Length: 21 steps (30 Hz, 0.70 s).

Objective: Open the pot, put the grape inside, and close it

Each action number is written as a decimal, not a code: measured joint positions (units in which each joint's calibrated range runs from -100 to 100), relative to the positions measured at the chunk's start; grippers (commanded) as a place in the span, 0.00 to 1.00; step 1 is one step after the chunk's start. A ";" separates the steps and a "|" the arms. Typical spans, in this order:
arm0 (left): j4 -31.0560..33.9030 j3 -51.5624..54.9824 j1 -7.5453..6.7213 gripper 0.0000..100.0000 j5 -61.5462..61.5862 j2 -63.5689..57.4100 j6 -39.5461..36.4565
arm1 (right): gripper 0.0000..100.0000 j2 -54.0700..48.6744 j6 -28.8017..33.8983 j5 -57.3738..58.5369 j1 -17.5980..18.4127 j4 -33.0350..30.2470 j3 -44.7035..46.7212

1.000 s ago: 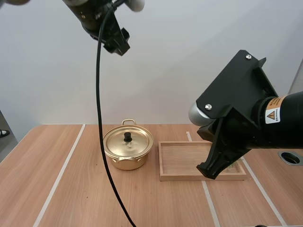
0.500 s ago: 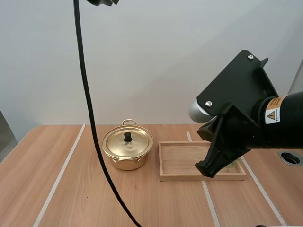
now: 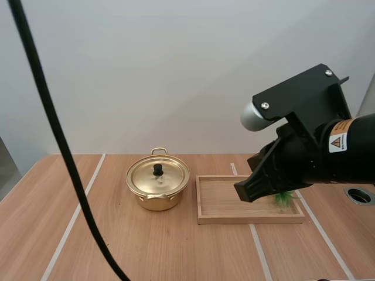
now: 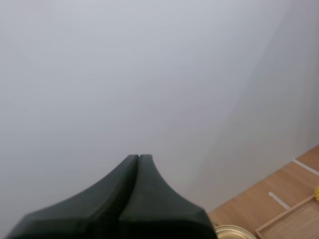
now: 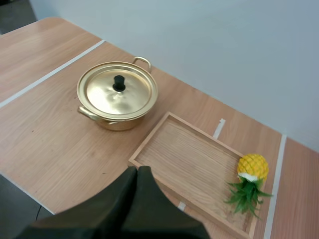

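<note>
Your pot stands on the bench with its lid on, just left of the wooden tray. The fruit you can see is a toy pineapple, lying in the tray's far right corner. Your right gripper hangs above the tray, its fingers pressed together on nothing. Your left gripper is high up, well apart from the pot, fingers together too.

pineapple mostly hidden behind right arm
</note>
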 measured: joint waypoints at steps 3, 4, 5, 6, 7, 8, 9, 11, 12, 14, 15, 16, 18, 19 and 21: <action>1.28 4.09 0.00 0.00 -0.96 -4.50 -2.92 | 0.00 -0.63 5.71 0.00 -2.46 -2.01 0.00; 2.24 5.90 0.00 0.00 -2.16 -6.09 -4.16 | 0.00 -1.31 7.11 0.00 -3.31 -2.57 0.00; 3.08 7.86 0.00 0.00 -3.06 -7.68 -5.26 | 0.00 -1.96 8.06 0.00 -4.03 -2.85 0.00; 4.37 9.91 0.00 0.00 -4.61 -9.23 -6.73 | 0.00 -2.83 9.08 0.00 -4.87 -3.24 0.00; 5.81 12.21 0.00 0.00 -6.68 -10.87 -8.36 | 0.00 -3.80 9.86 -0.09 -5.68 -3.41 0.00; 7.19 14.03 0.00 0.00 -8.12 -12.11 -9.57 | 0.00 -4.67 10.35 -0.73 -6.34 -3.56 0.00; 8.37 16.29 0.00 0.00 -9.89 -13.59 -10.91 | 0.00 -5.98 10.69 -2.10 -7.11 -3.74 0.00; 9.52 20.63 0.00 0.00 -13.02 -16.34 -12.93 | 0.00 -8.43 11.02 -5.57 -8.53 -3.84 0.00; 9.81 22.89 0.00 0.00 -14.52 -17.80 -13.73 | 0.00 -9.41 11.14 -7.96 -9.12 -3.84 0.00; 10.03 27.22 0.00 0.00 -17.32 -20.80 -15.27 | 0.00 -11.93 11.37 -12.95 -10.17 -3.84 0.00; 10.16 29.93 0.00 0.00 -18.61 -22.28 -16.03 | 0.00 -12.94 11.51 -15.12 -10.54 -3.84 0.00; 10.48 32.29 0.00 0.00 -20.18 -23.78 -16.88 | 0.00 -14.15 11.75 -17.26 -10.91 -3.84 0.00; 11.69 36.16 0.00 0.00 -22.53 -26.42 -18.82 | 0.00 -16.12 12.22 -20.45 -11.36 -3.84 0.00; 12.52 38.30 0.00 0.00 -23.74 -27.85 -20.16 | 0.00 -17.02 12.92 -21.87 -11.65 -3.84 0.00; 14.17 41.76 0.00 0.00 -25.75 -30.19 -22.70 | 0.00 -18.38 14.15 -23.86 -11.90 -4.25 0.00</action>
